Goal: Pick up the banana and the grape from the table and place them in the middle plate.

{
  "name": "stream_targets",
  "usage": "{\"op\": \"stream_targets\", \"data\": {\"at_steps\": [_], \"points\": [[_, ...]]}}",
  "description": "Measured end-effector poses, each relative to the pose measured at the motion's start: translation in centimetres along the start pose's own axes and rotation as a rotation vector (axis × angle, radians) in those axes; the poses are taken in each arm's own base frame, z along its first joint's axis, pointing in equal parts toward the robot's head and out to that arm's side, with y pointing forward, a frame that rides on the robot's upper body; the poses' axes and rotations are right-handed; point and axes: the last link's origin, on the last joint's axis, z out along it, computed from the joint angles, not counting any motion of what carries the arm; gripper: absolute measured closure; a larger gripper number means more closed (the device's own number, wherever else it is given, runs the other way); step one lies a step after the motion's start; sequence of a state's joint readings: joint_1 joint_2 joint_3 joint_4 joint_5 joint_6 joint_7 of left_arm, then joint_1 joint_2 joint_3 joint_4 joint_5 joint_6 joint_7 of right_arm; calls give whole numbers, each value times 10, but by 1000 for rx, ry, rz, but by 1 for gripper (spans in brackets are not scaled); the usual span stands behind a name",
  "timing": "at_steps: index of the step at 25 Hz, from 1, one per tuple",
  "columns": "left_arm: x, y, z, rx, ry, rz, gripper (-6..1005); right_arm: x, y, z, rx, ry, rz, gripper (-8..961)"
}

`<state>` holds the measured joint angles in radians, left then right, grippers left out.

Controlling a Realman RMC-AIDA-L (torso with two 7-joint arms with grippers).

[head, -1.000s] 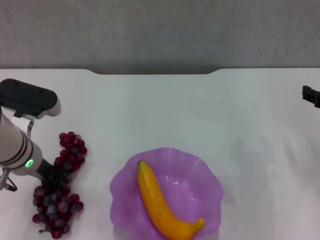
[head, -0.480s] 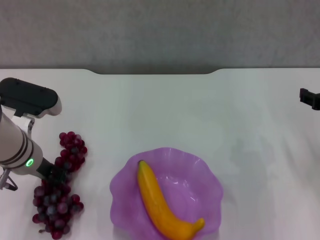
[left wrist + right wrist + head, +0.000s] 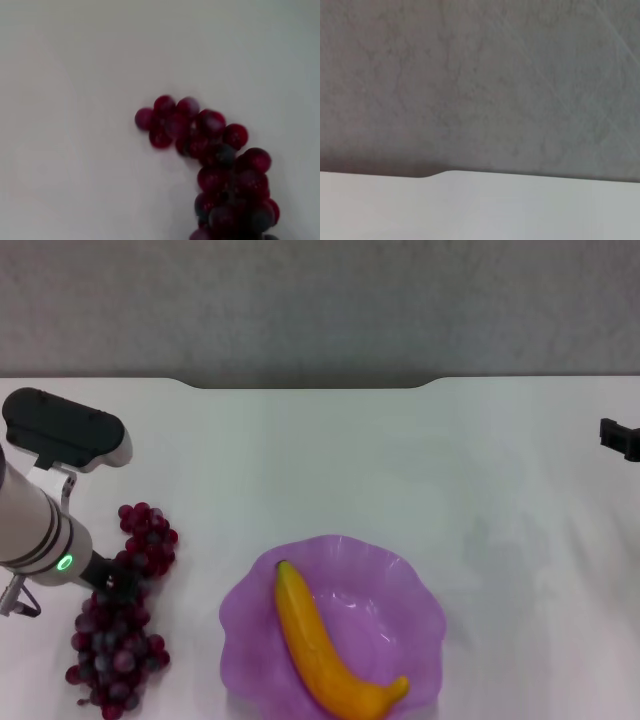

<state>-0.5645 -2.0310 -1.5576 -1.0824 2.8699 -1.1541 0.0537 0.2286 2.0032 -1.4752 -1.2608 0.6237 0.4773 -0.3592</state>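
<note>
The grape [image 3: 125,615], a long dark red bunch, lies on the white table [image 3: 330,460] at the near left. My left gripper [image 3: 117,584] is down in the middle of the bunch and closing on it. The left wrist view shows one end of the grape [image 3: 210,155] on the white top. The banana [image 3: 325,645], yellow-orange, lies inside the purple scalloped middle plate [image 3: 410,590], along its left side. My right gripper [image 3: 620,436] shows only as a black part at the far right edge, away from everything.
The table's far edge has a shallow notch [image 3: 310,386], with a grey wall behind. The right wrist view shows that wall and the table's edge [image 3: 440,174].
My left arm has risen slightly and shifted a little right. The lower part of the grape bunch still lies about where it was. The banana and plate have not moved.
</note>
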Motion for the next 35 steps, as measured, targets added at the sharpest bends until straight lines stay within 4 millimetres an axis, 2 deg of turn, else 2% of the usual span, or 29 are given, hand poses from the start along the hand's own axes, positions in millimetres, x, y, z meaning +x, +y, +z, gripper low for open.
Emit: {"op": "stream_targets", "data": {"at_steps": [4,7,20,29,34,35], "points": [[3,5,-15,-5,60,23,657,0,0,0,0,1,-1,290],[4,5,-23,-6,79,30,786,1,0,1,0,3,-1,291],[6,5,-28,-5,100,47,859,2,1,4,-5,20,-5,294],[9,9,-44,-9,174,64,922,2,3,5,-5,26,-20,296],[10,9,-52,-8,199,72,924,3,2,6,-4,31,-18,297],[11,9,-59,-8,221,79,925,3,2,6,-4,31,-18,297]]}}
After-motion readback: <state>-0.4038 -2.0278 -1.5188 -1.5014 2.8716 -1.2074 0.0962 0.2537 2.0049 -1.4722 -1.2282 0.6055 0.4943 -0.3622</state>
